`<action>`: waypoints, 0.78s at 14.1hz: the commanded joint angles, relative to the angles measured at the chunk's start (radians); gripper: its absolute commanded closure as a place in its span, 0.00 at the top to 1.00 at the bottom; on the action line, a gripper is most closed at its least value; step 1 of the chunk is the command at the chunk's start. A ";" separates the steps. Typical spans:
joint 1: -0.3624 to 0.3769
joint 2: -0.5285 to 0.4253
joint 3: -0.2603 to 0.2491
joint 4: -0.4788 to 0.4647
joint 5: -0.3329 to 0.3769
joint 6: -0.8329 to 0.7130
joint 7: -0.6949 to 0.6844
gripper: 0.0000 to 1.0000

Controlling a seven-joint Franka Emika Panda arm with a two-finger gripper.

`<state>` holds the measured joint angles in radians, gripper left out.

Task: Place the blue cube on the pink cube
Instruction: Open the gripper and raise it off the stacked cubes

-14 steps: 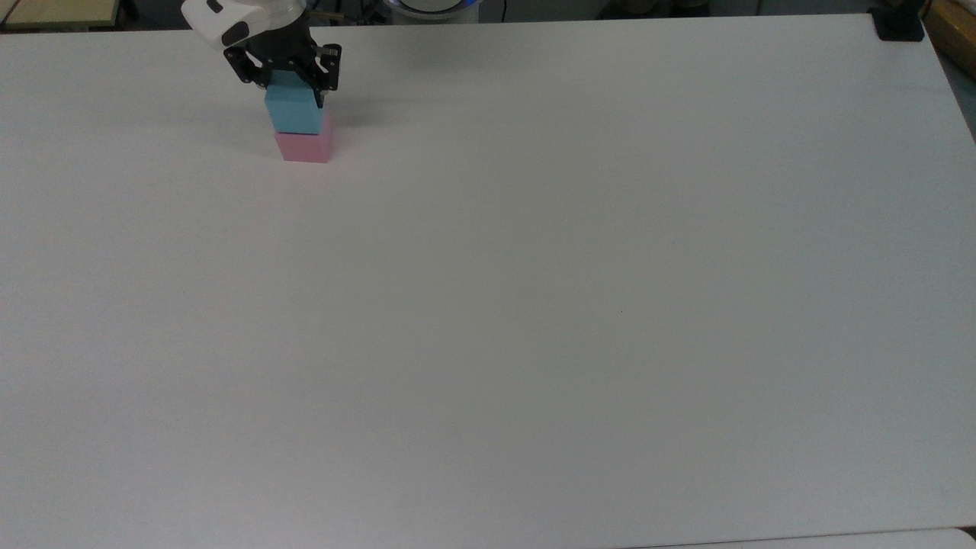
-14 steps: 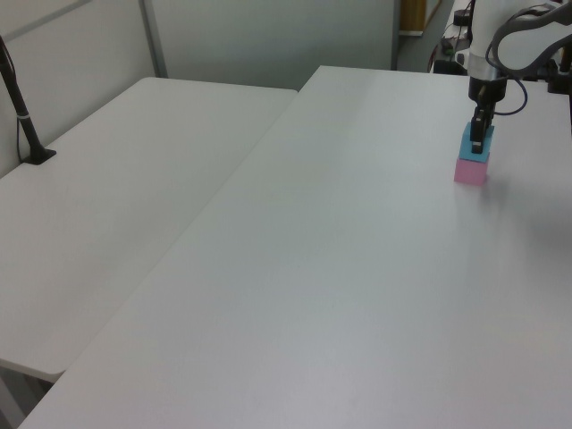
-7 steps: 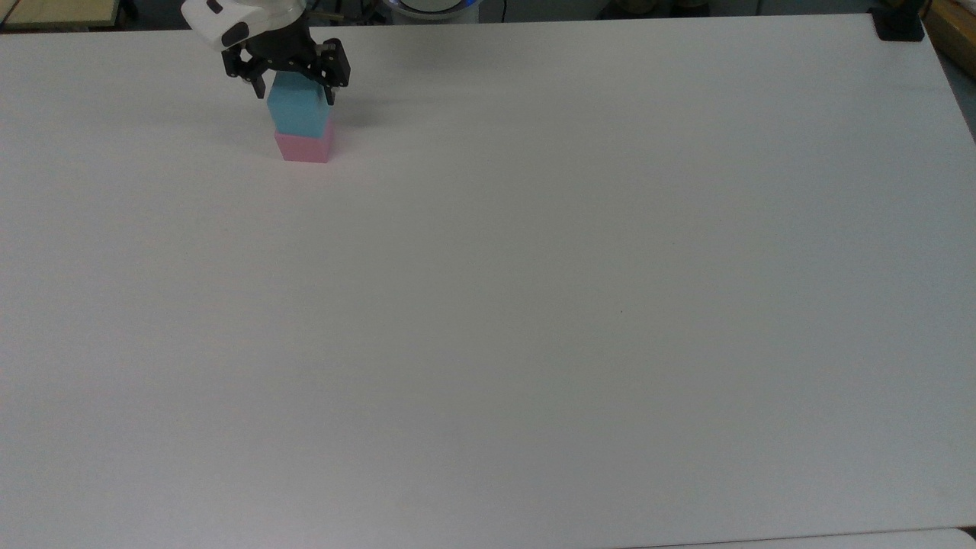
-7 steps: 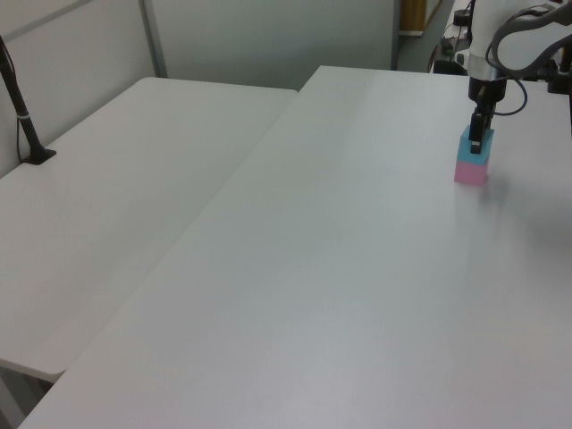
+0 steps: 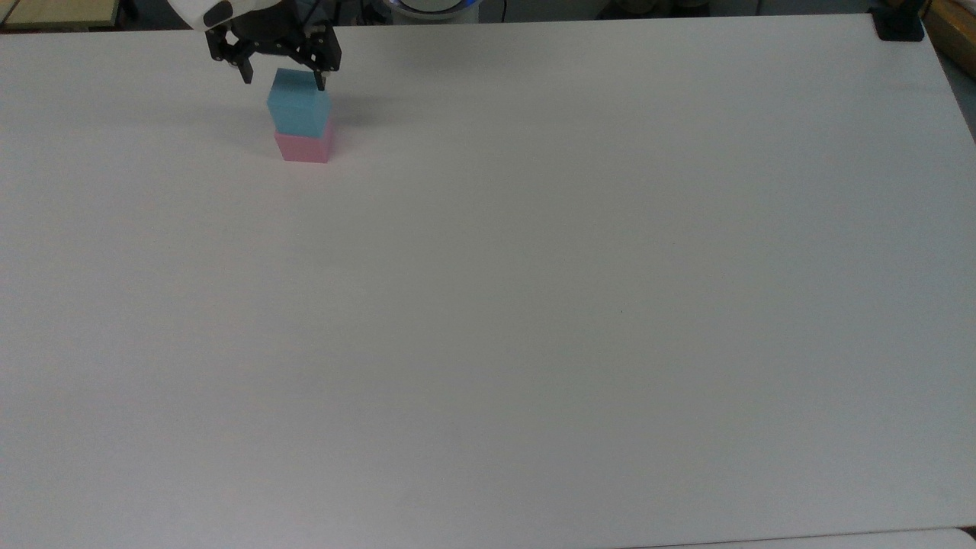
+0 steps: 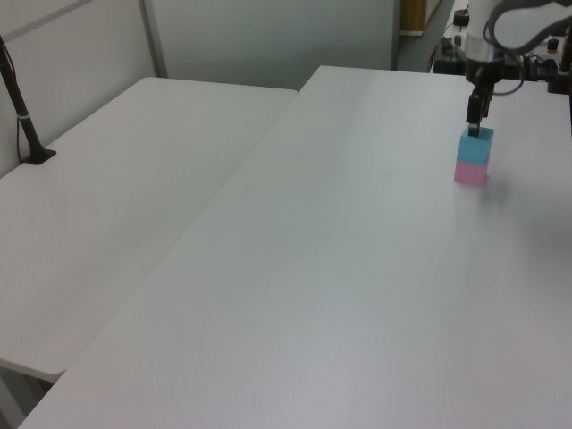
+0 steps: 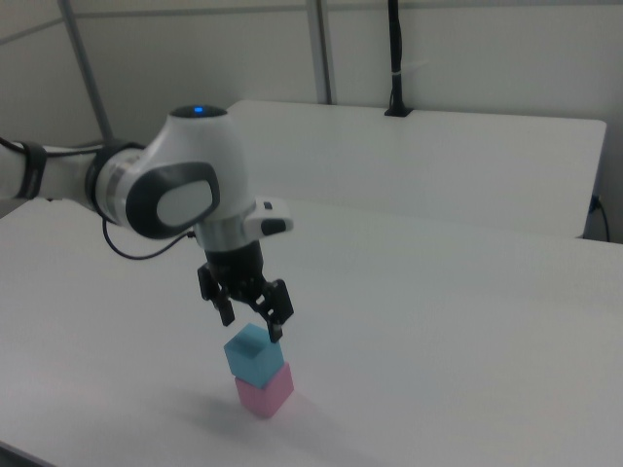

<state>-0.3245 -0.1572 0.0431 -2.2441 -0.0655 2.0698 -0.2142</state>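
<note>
So working from the near edge of the top view: it's pretty much just a big stretch of plain white table (image 5: 534,320) with nothing going on until you get way up to the far left corner. That's where the stack is. The pink cube (image 5: 304,147) sits flat on the table, and the blue cube (image 5: 298,109) is resting right on top of it, touching, looking reasonably squared up, maybe a hair offset toward the top view's left, but nothing that looks wobbly. The right view backs this up: blue (image 7: 255,353) on pink (image 7: 264,391), sitting level.

Just past and above the stack is the pincer (image 5: 281,77). Its fingers are spread apart and not gripping anything. In the right view the pincer (image 7: 251,319) hangs over the blue cube with its tips about level with the cube's top, one tip close to the top edge, and I can't say for sure if it's grazing it. In the left view it's (image 6: 475,117) right above the stack too.

My read: the placing step looks done and this is the let-go / back-off stage. What's left is basically a straight lift up and away, keeping the fingers wide so neither one clips the blue cube's corner and nudges it off. Any sideways drift is the only real risk here, I'd say.
</note>
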 commanded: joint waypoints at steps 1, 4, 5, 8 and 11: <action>0.057 -0.012 0.001 0.124 -0.002 -0.178 -0.005 1.00; 0.132 -0.012 0.004 0.239 -0.002 -0.281 0.005 1.00; 0.163 -0.009 0.004 0.271 -0.002 -0.293 0.027 1.00; 0.223 0.004 0.006 0.384 -0.002 -0.356 0.110 1.00; 0.287 0.053 0.006 0.518 0.000 -0.448 0.114 1.00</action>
<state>-0.0839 -0.1606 0.0562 -1.8402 -0.0651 1.7018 -0.1238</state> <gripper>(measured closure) 0.000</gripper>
